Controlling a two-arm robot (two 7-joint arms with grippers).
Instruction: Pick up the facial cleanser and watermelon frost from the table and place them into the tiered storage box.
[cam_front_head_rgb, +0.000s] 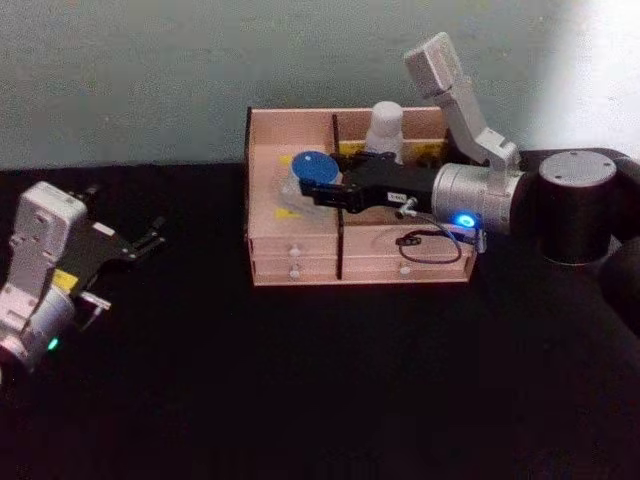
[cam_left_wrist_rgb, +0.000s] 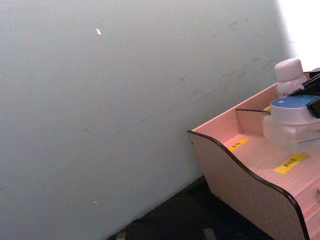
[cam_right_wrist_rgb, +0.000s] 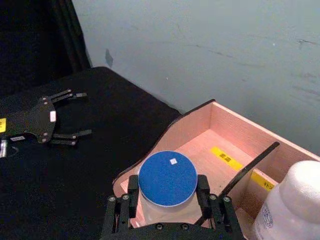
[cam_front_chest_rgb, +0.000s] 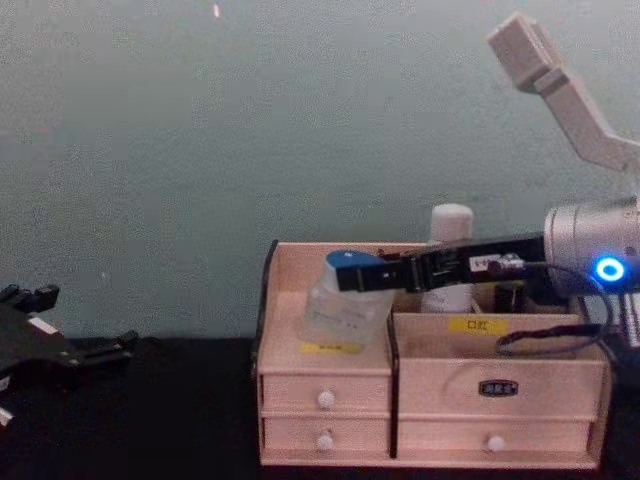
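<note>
We are seeing the right gripper (cam_front_head_rgb: 306, 188) reaching across the tiered storage box (cam_front_head_rgb: 262, 130), its fingers gripping a blue-capped jar (cam_right_wrist_rgb: 167, 178) in the box's left compartment, near the divider. A white bottle (cam_front_head_rgb: 385, 125) is standing by the back edge. The left gripper (cam_right_wrist_rgb: 79, 114) is resting with its fingers spread wide near the bench's (cam_front_head_rgb: 300, 380) left edge.
</note>
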